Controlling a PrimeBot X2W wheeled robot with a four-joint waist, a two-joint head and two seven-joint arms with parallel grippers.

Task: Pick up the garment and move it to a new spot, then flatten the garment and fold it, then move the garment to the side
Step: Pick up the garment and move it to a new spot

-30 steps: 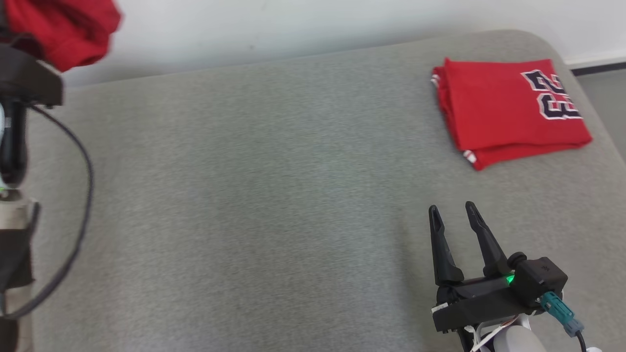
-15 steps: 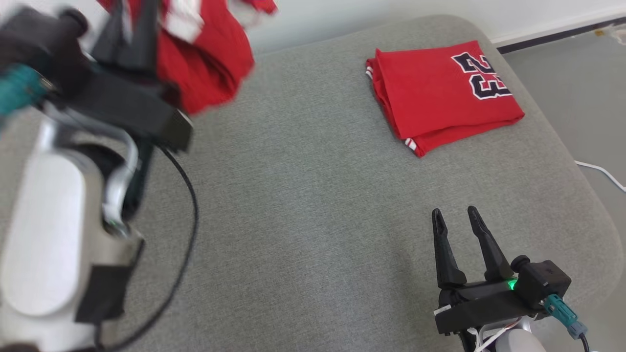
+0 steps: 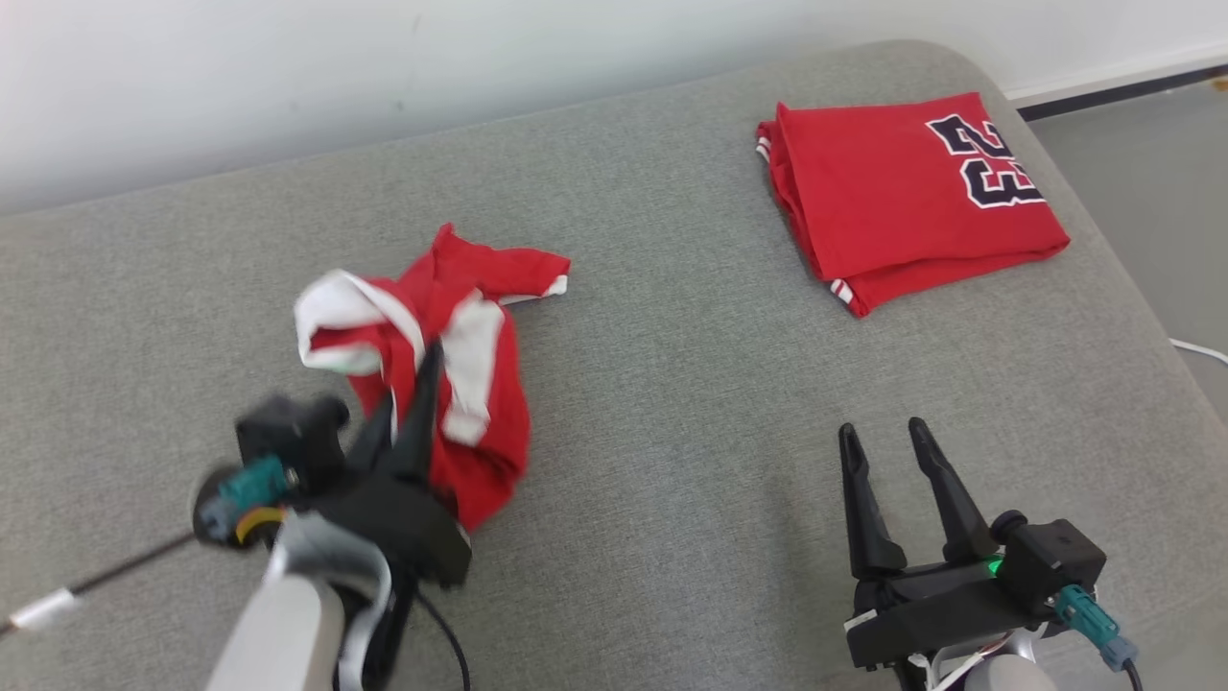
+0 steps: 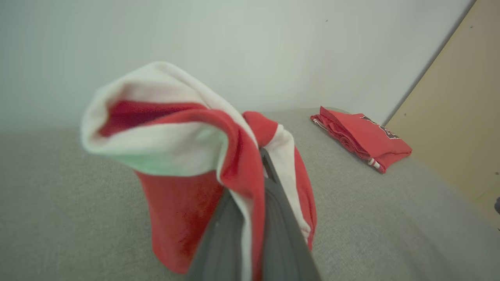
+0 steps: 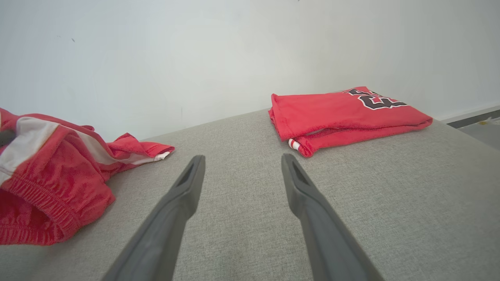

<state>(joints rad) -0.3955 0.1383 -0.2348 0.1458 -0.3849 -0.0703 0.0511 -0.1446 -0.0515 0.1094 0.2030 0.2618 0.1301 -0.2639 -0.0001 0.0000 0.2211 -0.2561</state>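
A crumpled red garment with white stripes [image 3: 451, 365] hangs in a bunch over the left middle of the grey cushion, its lower folds resting on the fabric. My left gripper [image 3: 427, 369] is shut on it, fingers pinching the cloth from below. The left wrist view has the garment [image 4: 187, 164] draped over my closed fingers [image 4: 273, 203]. It lies at the left edge of the right wrist view as a heap [image 5: 50, 175]. Over the cushion's lower right my right gripper [image 3: 883, 446] stands open with nothing between its fingers [image 5: 183, 187].
A folded red jersey with a dark number [image 3: 911, 197] lies at the cushion's far right corner, seen also as the jersey [image 5: 343, 113] and the jersey [image 4: 359, 136]. The grey cushion [image 3: 672, 384] ends at a white wall behind. Floor and a white cable [image 3: 1199, 350] lie beyond its right edge.
The head camera has swung. My left arm has brought the red garment from high at the far left down onto the cushion's left middle. The right gripper has kept its place and stays open.
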